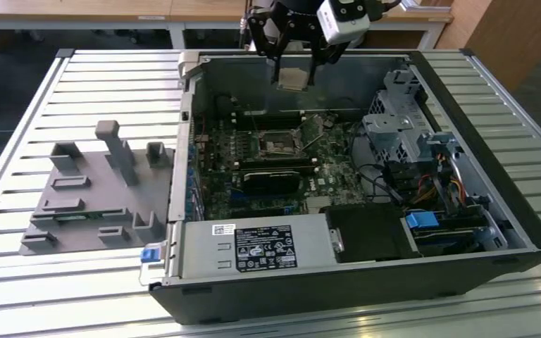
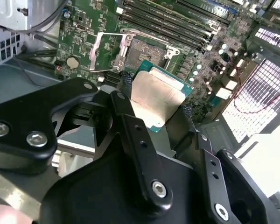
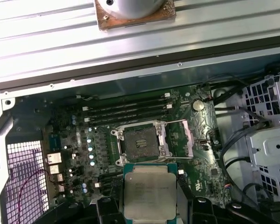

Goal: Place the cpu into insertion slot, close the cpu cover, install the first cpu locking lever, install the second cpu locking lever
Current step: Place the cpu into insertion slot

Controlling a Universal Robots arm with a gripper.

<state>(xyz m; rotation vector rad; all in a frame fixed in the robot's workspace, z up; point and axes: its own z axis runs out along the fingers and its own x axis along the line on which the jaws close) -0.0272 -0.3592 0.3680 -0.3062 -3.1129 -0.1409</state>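
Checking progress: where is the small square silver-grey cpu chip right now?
In the first wrist view the cpu sits in the black gripper, above the green board, near the empty silver-framed insertion slot.

- A tabletop (image 1: 110, 70) of silvery slatted metal profiles is seen, its grooves run lengthwise.
- Light is reflected brightly off the slats along the near edge.
- Wooden desks (image 1: 82, 8) on white legs (image 1: 175, 34) are set behind it.
- A wooden cabinet (image 1: 510, 35) is placed at the back, on the exterior view's right.
- A dark grey floor (image 1: 17, 53) is shown between tabletop and desks.
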